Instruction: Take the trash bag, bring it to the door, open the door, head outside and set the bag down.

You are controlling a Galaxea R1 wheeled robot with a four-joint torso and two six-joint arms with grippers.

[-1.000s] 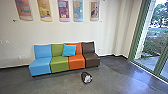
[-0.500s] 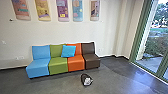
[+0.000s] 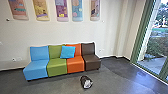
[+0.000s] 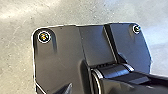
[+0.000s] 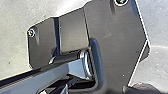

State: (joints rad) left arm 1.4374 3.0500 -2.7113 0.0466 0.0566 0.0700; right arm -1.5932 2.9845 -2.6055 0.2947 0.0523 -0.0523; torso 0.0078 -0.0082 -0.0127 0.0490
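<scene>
In the head view a small black trash bag with a whitish end lies on its side on the grey floor, in front of the orange and brown seats. Green-framed glass stands at the right of the head view, with plants and paving behind it. From the pictures I cannot tell which part of it is the door. Both wrist views look down past the robot's own dark plate to a pale floor.
A row of blue, green, orange and brown seats stands against the white wall, with a light blue cushion on it. Colourful posters hang above. Dark floor extends beside the glass.
The whole head picture has shifted, and the seats show slightly larger and further left, so the camera has moved a little closer. The bag stays on the floor.
</scene>
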